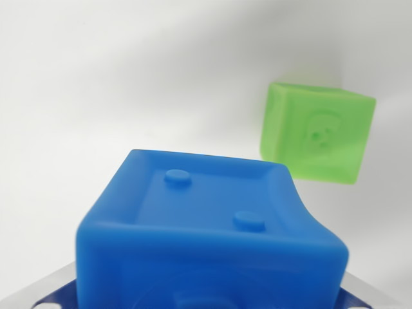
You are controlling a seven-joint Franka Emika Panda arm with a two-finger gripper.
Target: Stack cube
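A soft blue cube [206,219] fills the lower middle of the wrist view, very close to the camera, with two round studs on its recessed upper face. My gripper [207,297] is shut on it: one silver finger [40,291] shows at the bottom left and another at the bottom right, and the cube's sides bulge between them. A translucent green cube [317,132] with an embossed figure on its face rests on the white surface at the wrist view's upper right, beyond the blue cube and apart from it.
A plain white surface [116,77] spreads across the rest of the view, with soft shadows beside the green cube.
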